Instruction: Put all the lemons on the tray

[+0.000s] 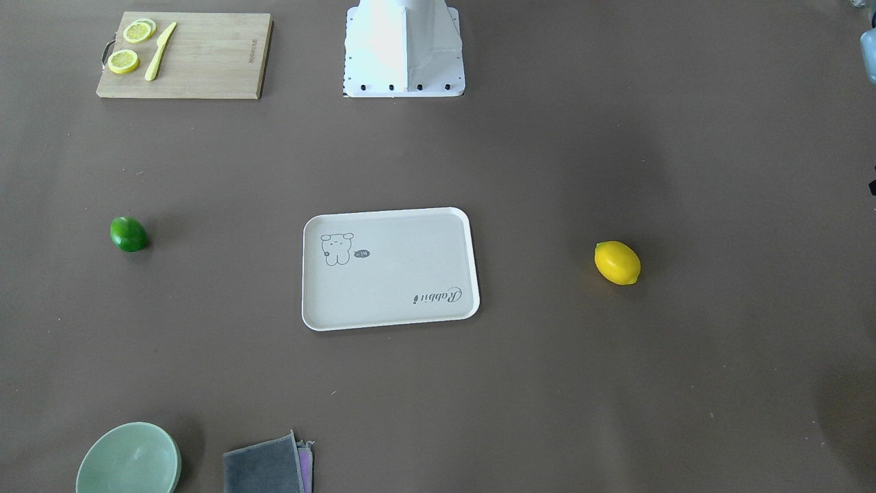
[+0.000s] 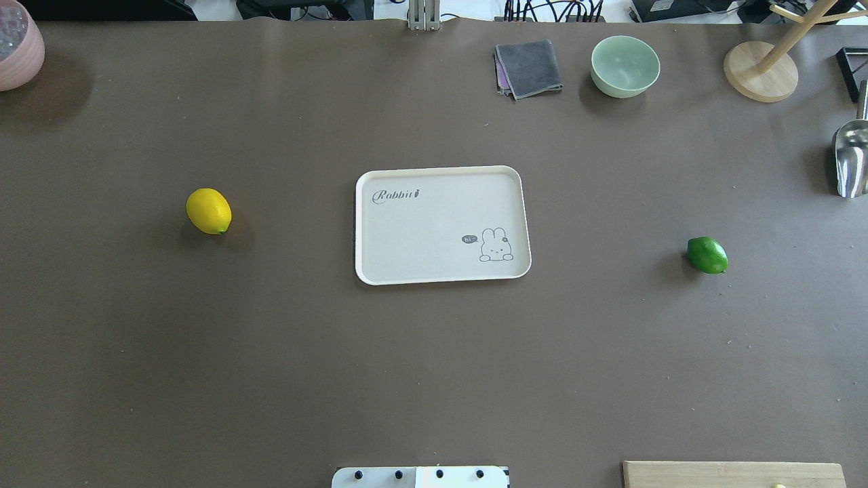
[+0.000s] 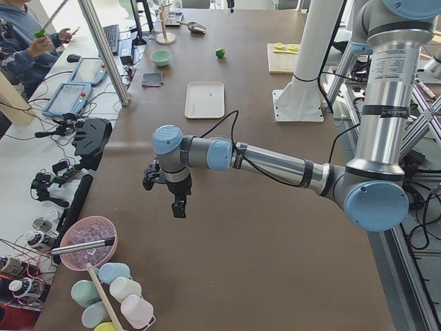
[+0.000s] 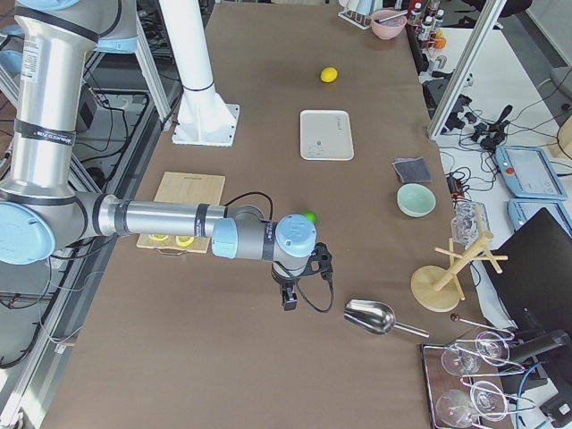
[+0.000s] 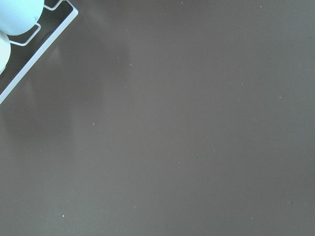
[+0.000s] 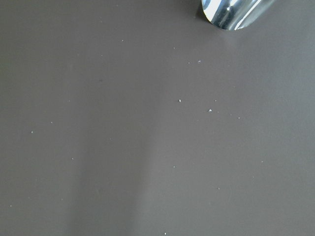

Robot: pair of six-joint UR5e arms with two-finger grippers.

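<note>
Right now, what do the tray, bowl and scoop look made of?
Tray: matte off-white, probably plastic or bamboo fibre; no glare, printed drawing.
Bowl: smooth pale green, ceramic or melamine; soft sheen.
Scoop: polished metal; mirror-like reflections.

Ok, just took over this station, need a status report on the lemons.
Left gripper, right gripper hanging near table ends, open or shut unclear. Yellow lemon, green lemon on table, either side of tray. Nothing between them and it.

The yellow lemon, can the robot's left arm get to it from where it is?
Probably yes. The yellow lemon lies alone on bare table in the robot's left half, and the left pincer hangs above that end with nothing seen between them.
</note>
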